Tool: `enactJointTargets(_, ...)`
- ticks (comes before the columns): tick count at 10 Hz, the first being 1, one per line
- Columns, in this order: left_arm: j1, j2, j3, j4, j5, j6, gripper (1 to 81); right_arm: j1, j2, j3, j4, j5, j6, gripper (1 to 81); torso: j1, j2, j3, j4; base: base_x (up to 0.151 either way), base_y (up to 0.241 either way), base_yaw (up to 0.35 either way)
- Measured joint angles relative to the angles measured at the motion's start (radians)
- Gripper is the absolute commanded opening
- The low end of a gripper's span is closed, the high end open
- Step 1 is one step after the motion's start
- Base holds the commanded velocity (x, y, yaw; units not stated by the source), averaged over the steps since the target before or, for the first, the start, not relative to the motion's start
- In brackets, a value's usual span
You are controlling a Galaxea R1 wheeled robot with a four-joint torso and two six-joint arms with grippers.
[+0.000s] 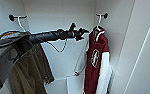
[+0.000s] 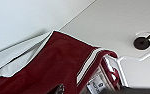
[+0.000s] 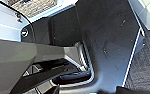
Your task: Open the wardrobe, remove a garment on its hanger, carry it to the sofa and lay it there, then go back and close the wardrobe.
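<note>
Neck label was unreadable; maroon varsity jacket with white sleeves (image 1: 96, 58) hung on its thin white hanger (image 1: 99, 23) far right in the open white wardrobe (image 1: 121, 37), olive-brown jacket (image 1: 31, 70) left, left gripper (image 1: 84, 32) just beside the collar, couldn't tell its jaws

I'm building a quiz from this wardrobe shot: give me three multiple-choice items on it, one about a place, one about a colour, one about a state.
1. Where does the maroon jacket hang in the wardrobe?
A. on the right peg
B. on the left peg
C. on the floor

2. What colour are its sleeves?
A. black
B. white
C. olive

3. How does its hanger stand?
A. lifted off, in the gripper
C. lying on the shelf
B. hooked on its peg

Answers: 1 A, the jacket hangs under the right peg, with the olive-brown jacket at the left. 2 B, a white sleeve runs down beside the maroon body. 3 B, the hook sits over the peg, with the left gripper close beside the collar.
</note>
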Motion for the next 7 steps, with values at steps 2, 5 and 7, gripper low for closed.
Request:
enactJointTargets(2,-0.044,0.067,-0.034,-0.009,-0.011,-0.014,81.1,-0.012,-0.002,0.000,0.003,0.005,0.001,81.1,0.000,0.000,0.000,0.000,0.000,0.000,0.000)
enactJointTargets(5,-0.079,0.096,-0.063,-0.011,-0.020,-0.020,81.1,-0.016,-0.003,0.000,0.003,0.009,0.001,81.1,0.000,0.000,0.000,-0.037,0.000,0.000,0.000)
enactJointTargets(7,-0.072,0.121,-0.061,-0.012,-0.020,-0.022,81.1,-0.019,-0.003,0.000,0.003,0.009,0.001,81.1,0.000,0.000,0.000,-0.056,0.000,0.000,0.000)
